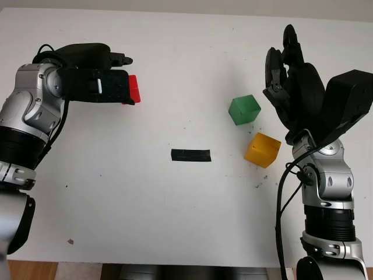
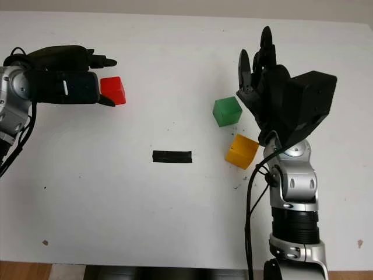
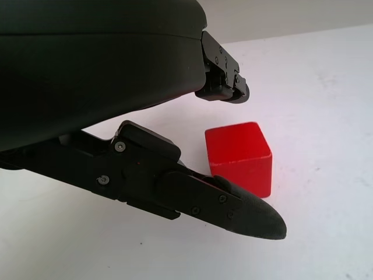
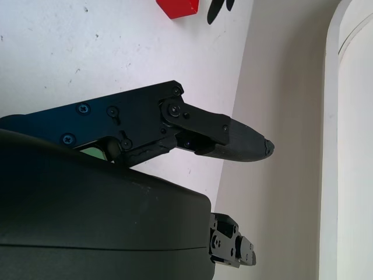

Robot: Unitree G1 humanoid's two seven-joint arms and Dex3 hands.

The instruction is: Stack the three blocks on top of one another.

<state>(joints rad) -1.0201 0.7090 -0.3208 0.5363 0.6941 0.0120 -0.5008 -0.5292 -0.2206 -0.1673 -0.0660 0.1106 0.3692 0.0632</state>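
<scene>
Illumination: bright, even and diffuse across the white bench (image 1: 175, 221). Shadows: soft and short; a faint one under the red block (image 3: 240, 156), another beside the yellow block (image 1: 262, 150). Glare: a small white highlight on the left hand (image 1: 108, 81) shell; bench near washed out at its far edge. Focus: head views crisp throughout. Right wrist view: pale background wall blown out, right hand (image 4: 175, 175) shell very dark, little surface detail.

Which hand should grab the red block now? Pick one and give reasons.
Left. The left hand is open right beside the red block, which sits between its fingers in the wrist view. The right hand is open across the table, by the green block and yellow block.
</scene>
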